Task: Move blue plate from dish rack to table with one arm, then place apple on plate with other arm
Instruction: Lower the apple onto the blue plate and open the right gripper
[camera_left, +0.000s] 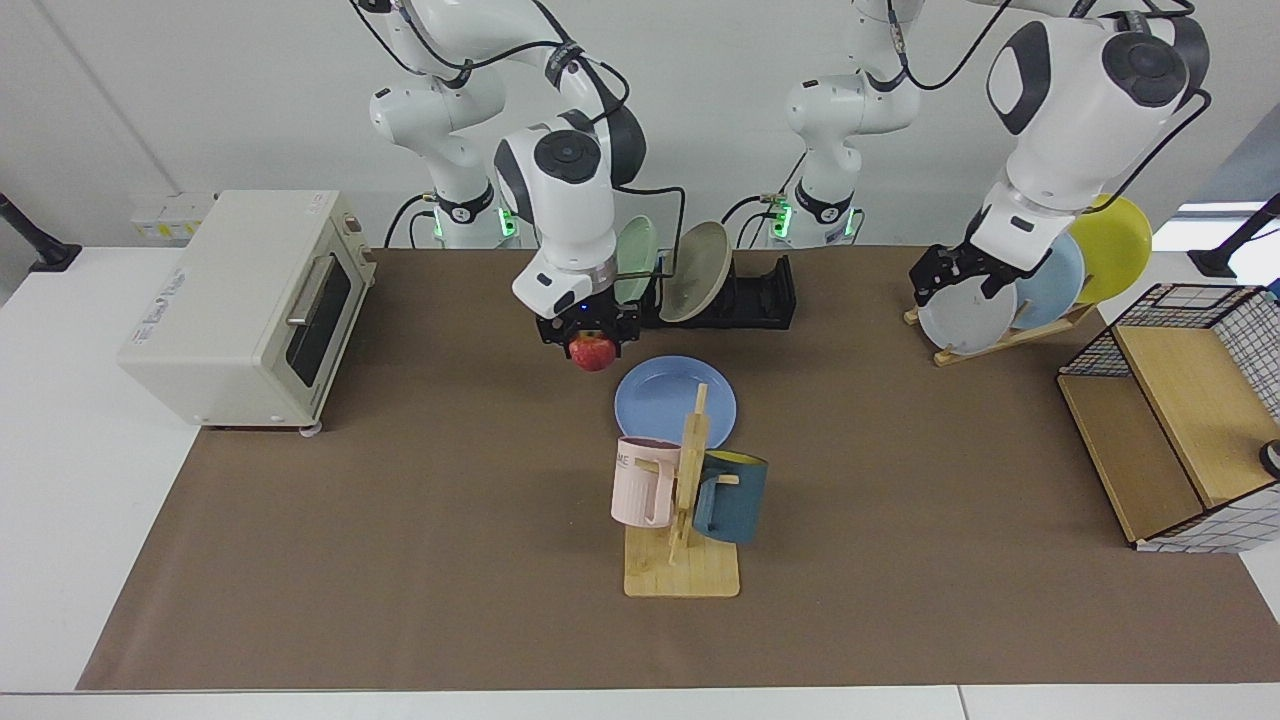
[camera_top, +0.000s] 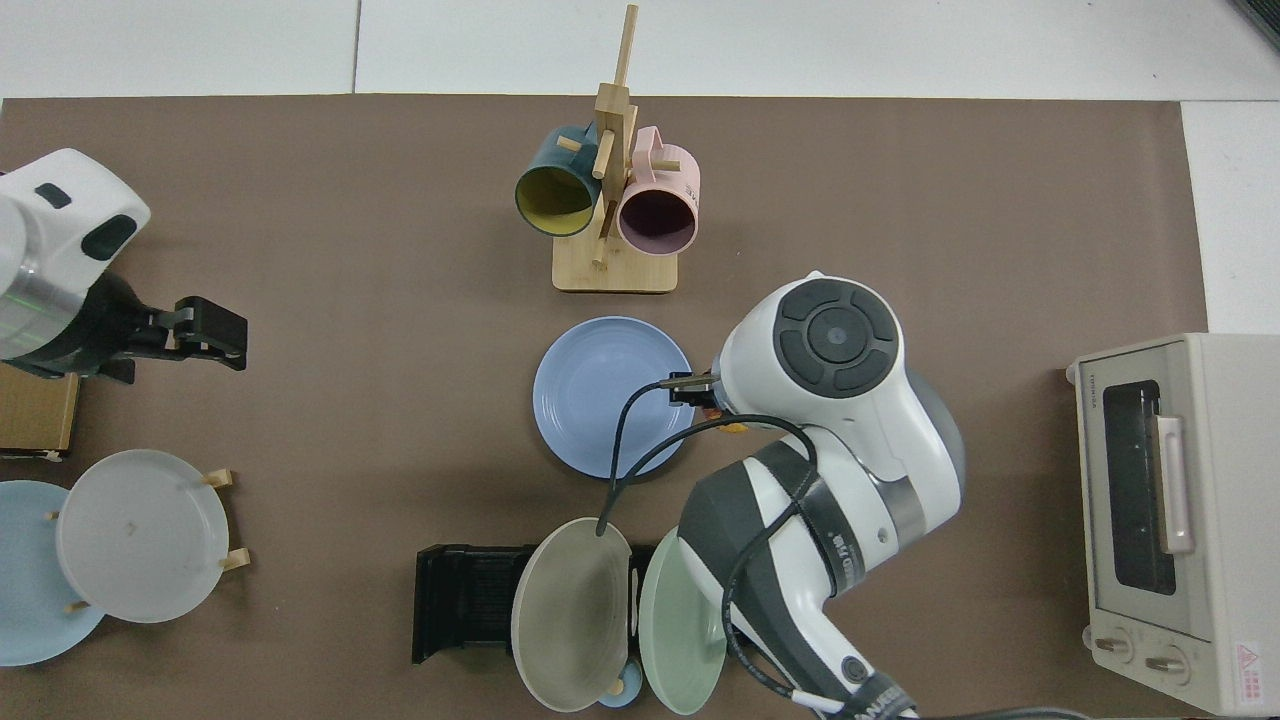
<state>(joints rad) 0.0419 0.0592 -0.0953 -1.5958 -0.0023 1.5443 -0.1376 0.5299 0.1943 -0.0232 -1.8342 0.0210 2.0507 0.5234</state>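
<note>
Centrally, the matte periwinkle blue plate (camera_left: 675, 401) lies flat; right gripper (camera_left: 590, 338) clamps the red-yellow apple (camera_left: 593, 353) beside its rim. Left gripper (camera_left: 960, 272), upper right, fingers parted.

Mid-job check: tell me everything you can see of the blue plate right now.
The blue plate is round, matte periwinkle, with a shallow raised rim and looks like plastic or glazed ceramic. It lies flat and face up on the brown mat, out of the black dish rack, between that rack and the wooden mug stand, whose post hides part of it in the facing view. Nothing lies on it. The right claw hangs just off its edge, shut on the apple; a cable crosses above it in the top view.
</note>
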